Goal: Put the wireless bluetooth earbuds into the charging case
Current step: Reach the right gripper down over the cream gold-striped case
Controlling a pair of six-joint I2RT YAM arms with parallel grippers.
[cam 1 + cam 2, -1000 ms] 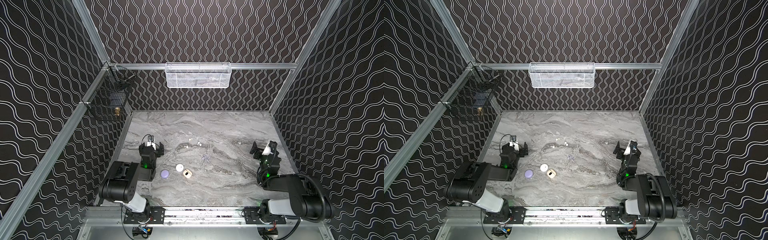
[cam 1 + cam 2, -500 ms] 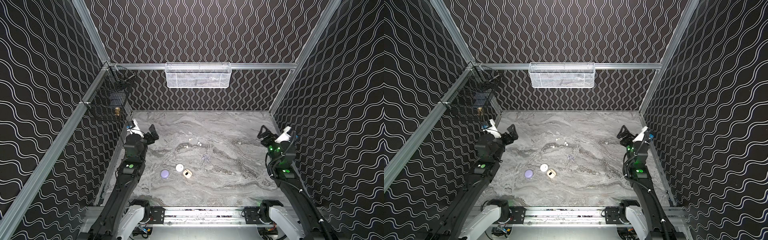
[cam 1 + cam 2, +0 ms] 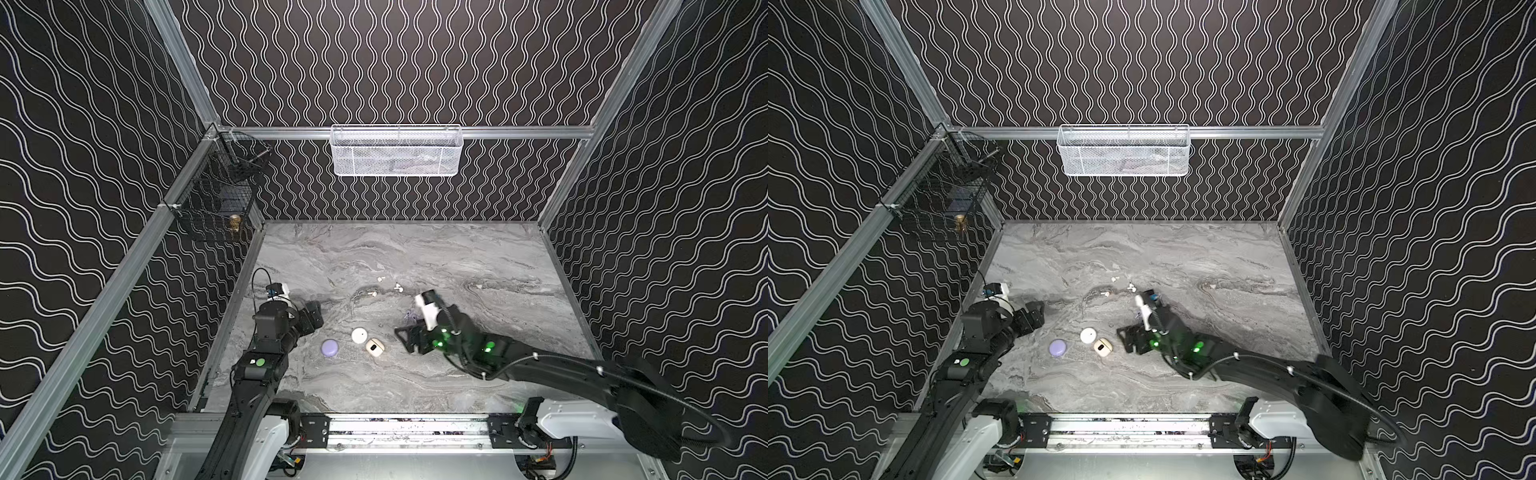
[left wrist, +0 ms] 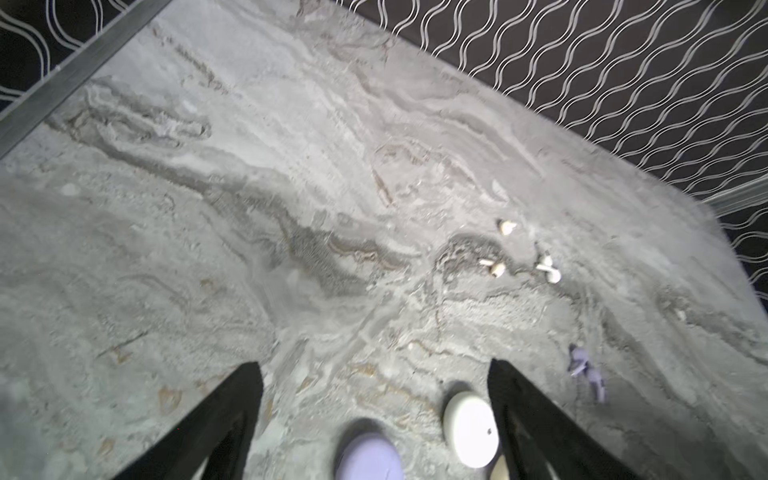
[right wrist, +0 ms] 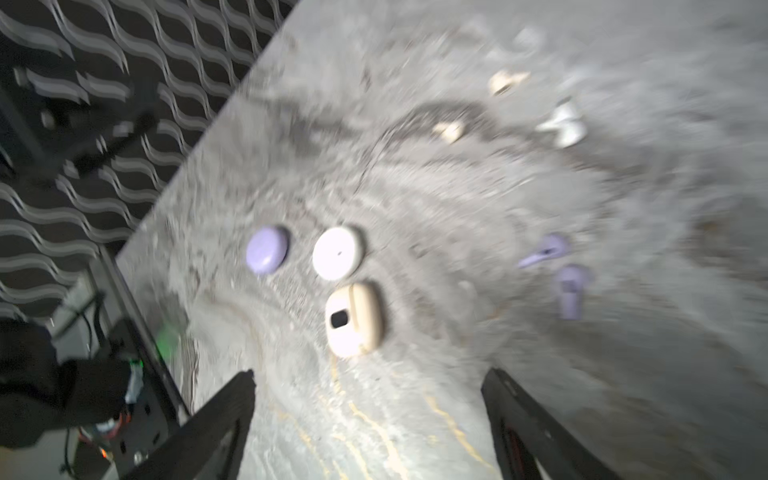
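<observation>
Three charging cases lie in a row on the marble table: a lilac case [image 3: 329, 348] [image 5: 267, 249], a round white case [image 3: 359, 335] [image 4: 471, 430] and a cream case [image 3: 374, 347] [image 5: 354, 318] with a dark square mark. Farther back lie loose earbuds: two cream earbuds [image 4: 507, 226] [image 4: 494, 268] and a white pair [image 4: 548, 268] [image 3: 398, 286]. A lilac pair [image 5: 544, 251] [image 5: 571, 291] lies beside the right arm. My left gripper [image 3: 313, 318] [image 4: 374, 370] hangs open and empty just left of the cases. My right gripper [image 3: 409, 338] [image 5: 370, 378] is open and empty just right of the cream case.
A white mesh basket [image 3: 395, 151] hangs on the back wall. A black wire basket [image 3: 216, 199] is fixed to the left wall. A small pale speck [image 3: 478, 286] lies toward the back right. Patterned walls enclose the table on three sides.
Only the right arm has come inward from near the side wall. The right arm reached far toward the middle and is still moving beside the cream case. The cases and earbuds have not moved.
</observation>
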